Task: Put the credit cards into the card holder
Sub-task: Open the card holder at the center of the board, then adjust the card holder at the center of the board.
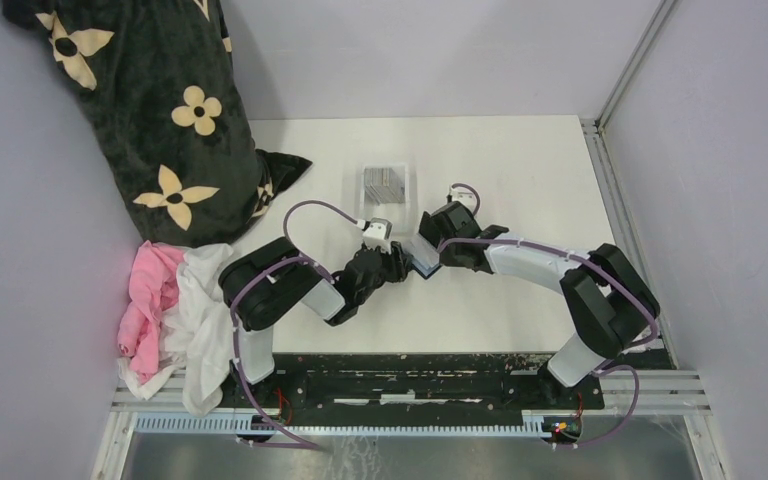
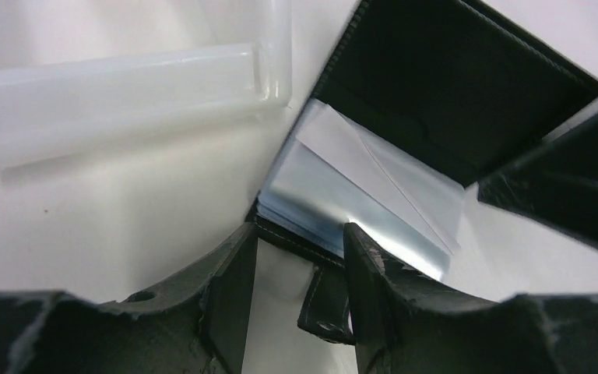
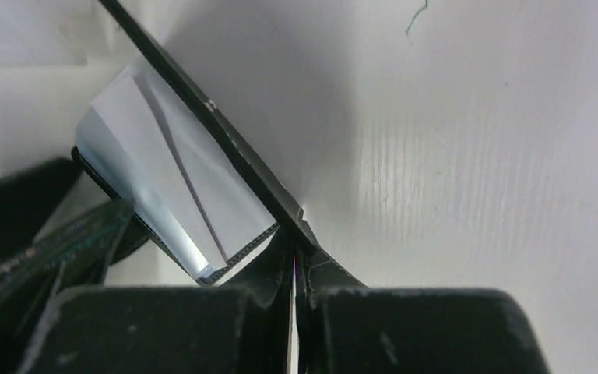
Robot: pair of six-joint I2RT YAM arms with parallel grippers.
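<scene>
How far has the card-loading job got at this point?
Done: the card holder is open, its black flap pinched by the shut right end effector. In hand: the left end effector, open and empty, straddles the holder's edge by the snap tab. Left: the credit cards sit in the clear tray; no card shows in the slots, only white paper.

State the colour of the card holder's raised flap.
Black. The card holder shows it best in the left wrist view.

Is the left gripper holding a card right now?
No: the left gripper stands open astride the card holder's near edge, with no card in its jaws.
</scene>
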